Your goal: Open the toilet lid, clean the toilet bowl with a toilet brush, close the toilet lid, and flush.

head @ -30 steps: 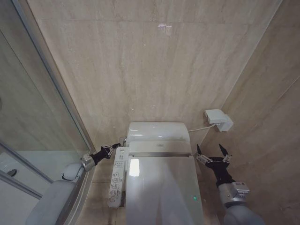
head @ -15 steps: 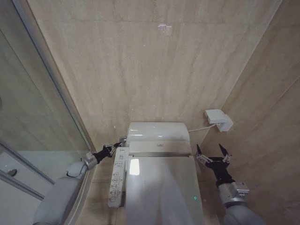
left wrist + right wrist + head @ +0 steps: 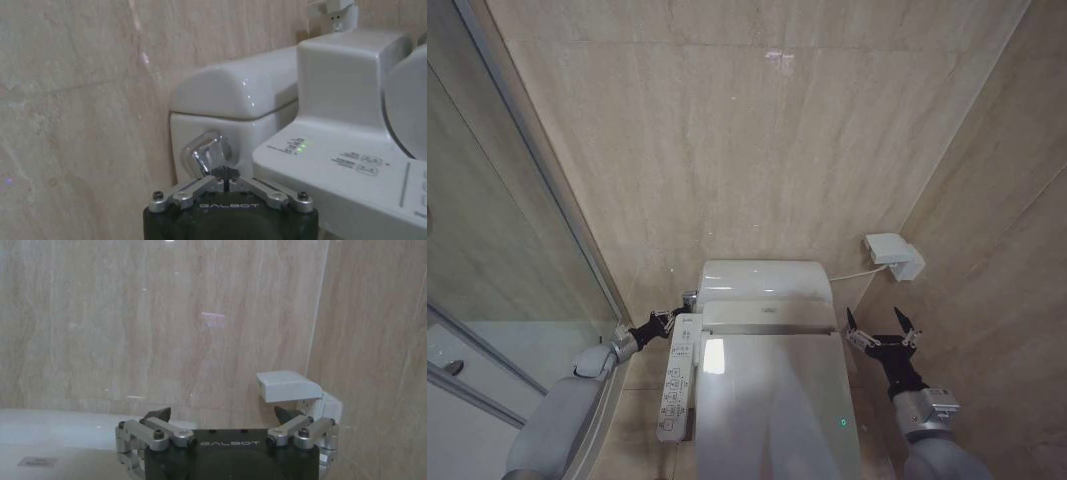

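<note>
The left arm reaches forward and low, its left gripper (image 3: 670,317) pinched closed, while the right gripper (image 3: 881,333) hangs spread wide on a raised forearm.

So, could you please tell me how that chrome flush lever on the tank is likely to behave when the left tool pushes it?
The flush lever looks like polished metal, so it is probably rigid and rather slippery. It seems fixed to the tank side, so it would likely pivot rather than slide. The left tool, shut, sits right at it and could skid off.
</note>
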Robot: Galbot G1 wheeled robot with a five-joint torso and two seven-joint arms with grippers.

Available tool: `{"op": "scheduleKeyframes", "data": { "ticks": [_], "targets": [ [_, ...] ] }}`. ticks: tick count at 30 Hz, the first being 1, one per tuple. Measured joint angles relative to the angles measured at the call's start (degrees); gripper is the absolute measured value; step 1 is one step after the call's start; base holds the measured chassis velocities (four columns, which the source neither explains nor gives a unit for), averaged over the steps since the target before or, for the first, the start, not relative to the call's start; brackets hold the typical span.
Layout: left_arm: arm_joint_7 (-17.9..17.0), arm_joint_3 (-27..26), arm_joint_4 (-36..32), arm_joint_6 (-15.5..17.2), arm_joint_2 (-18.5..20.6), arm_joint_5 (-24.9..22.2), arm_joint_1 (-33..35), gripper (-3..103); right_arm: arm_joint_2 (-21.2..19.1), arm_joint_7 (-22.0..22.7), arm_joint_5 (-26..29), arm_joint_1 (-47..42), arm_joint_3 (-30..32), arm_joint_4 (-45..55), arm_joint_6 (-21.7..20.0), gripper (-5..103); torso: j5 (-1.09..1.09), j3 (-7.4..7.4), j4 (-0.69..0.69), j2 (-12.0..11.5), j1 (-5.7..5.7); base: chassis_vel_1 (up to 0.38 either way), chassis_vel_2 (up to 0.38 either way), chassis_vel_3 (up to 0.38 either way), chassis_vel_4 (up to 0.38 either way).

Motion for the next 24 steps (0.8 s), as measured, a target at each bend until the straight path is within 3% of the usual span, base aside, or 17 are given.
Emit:
{"op": "scheduleKeyframes", "data": {
  "ticks": [24],
  "targets": [
    [0.62, -0.04, 0.56, 0.10, -0.59, 0.18, -0.80, 0, 0.00, 0.00, 0.00, 0.00, 0.00, 0.00, 0.00, 100, 0.00, 0.00, 0.01, 0.00, 0.00, 0.000, 0.000, 0.000, 0.000]
  ]
}}
